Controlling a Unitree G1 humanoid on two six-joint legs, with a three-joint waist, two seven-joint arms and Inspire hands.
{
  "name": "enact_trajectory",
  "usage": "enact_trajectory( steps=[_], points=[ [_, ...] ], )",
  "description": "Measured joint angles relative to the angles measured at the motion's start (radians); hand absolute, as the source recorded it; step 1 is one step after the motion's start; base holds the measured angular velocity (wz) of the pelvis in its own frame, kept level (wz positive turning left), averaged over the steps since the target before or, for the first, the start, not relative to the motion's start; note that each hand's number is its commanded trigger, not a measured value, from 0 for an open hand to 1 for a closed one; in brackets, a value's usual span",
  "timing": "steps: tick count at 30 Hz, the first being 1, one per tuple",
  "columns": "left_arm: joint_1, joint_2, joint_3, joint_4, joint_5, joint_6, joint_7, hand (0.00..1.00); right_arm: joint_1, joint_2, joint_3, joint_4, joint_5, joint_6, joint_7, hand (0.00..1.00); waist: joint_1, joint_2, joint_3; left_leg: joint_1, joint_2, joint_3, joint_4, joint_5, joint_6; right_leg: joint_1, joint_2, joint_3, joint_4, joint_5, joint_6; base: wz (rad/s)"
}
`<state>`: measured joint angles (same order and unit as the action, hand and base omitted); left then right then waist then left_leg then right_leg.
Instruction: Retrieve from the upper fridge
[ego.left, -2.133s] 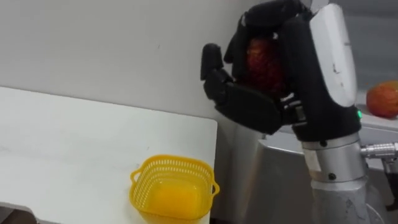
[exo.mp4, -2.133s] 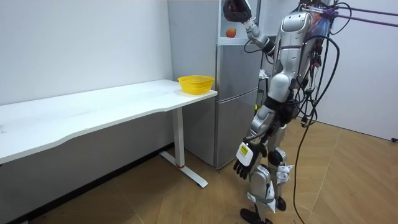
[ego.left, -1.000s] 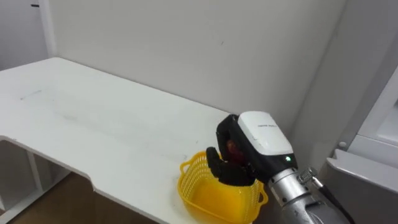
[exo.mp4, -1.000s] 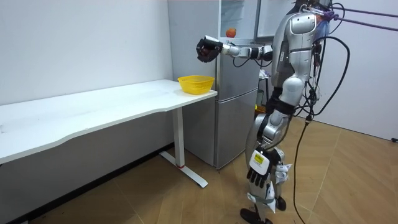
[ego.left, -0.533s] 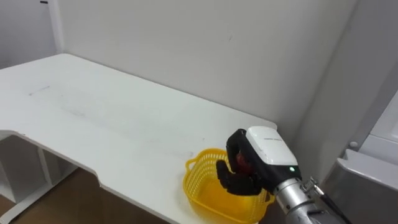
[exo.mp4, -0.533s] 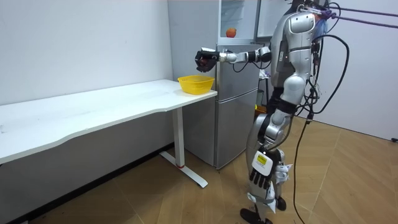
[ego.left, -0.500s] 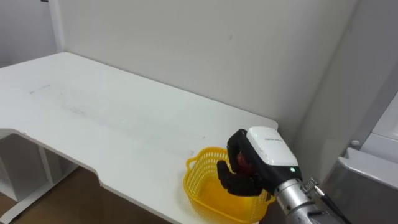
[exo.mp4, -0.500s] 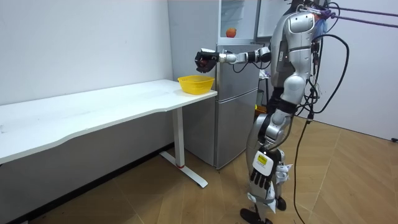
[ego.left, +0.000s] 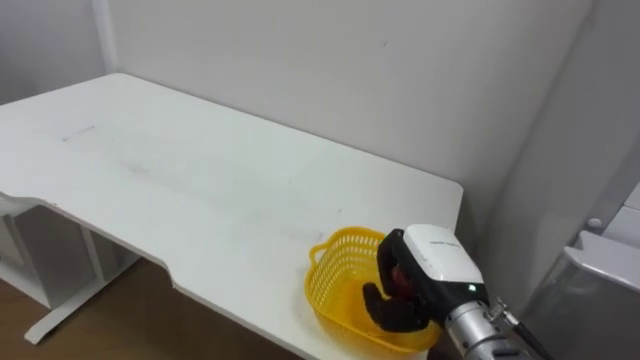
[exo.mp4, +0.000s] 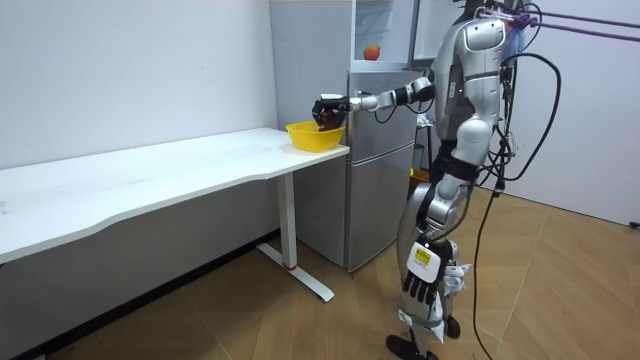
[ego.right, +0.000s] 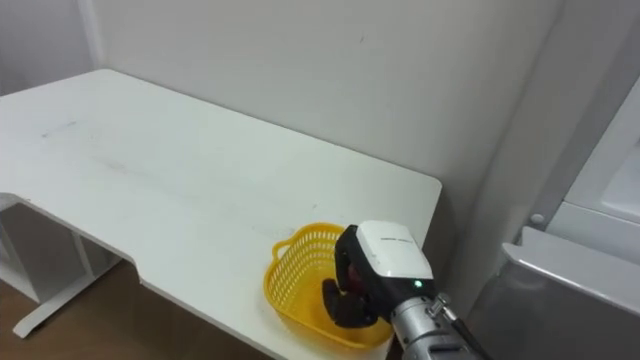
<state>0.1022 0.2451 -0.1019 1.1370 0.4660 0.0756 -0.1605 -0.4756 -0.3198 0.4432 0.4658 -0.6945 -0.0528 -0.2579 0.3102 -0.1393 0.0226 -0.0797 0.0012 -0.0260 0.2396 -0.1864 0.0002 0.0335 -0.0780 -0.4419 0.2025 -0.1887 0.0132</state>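
Observation:
My right hand (ego.left: 425, 283) is shut on a red fruit (ego.left: 401, 279), of which a small patch shows between the dark fingers. The hand sits in the top of a yellow plastic basket (ego.left: 340, 277), against its right side. The basket stands at the near right corner of the white table (ego.left: 200, 190). In the room view the right arm reaches out level from the fridge (exo.mp4: 385, 150) to the basket (exo.mp4: 314, 135), with the right hand (exo.mp4: 328, 108) on top of it. My left hand (exo.mp4: 418, 278) hangs by my thigh with relaxed fingers.
A second red fruit (exo.mp4: 371, 52) lies in the open upper fridge compartment. The fridge's grey top edge (ego.left: 600, 280) is just right of the table corner. A white wall runs behind the table. I stand on wooden floor in front of the fridge.
My right hand has come down with the fruit from just above the basket into it. The eye views have shifted a little, so the table sits further right in them.

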Motion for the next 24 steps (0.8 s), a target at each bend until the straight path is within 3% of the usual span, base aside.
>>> enact_trajectory(
  steps=[4,24],
  points=[
    [-0.001,0.000,0.000,0.000,0.000,0.009,-0.001,0.00,-0.001,0.000,0.002,0.000,-0.001,0.005,0.000,0.00,0.001,0.005,0.0032,-0.009,0.000,0.000,-0.002,0.000,0.000,-0.004,-0.001,-0.001,0.001,0.000,0.000,0.00],
    [-0.002,-0.005,-0.001,-0.001,0.000,0.015,0.002,0.00,-0.004,0.000,0.002,0.000,0.001,0.022,0.000,0.00,0.002,0.011,-0.0007,-0.015,-0.012,0.000,0.000,0.006,0.008,-0.015,-0.009,-0.001,0.002,0.000,0.000,0.00]
  ],
)
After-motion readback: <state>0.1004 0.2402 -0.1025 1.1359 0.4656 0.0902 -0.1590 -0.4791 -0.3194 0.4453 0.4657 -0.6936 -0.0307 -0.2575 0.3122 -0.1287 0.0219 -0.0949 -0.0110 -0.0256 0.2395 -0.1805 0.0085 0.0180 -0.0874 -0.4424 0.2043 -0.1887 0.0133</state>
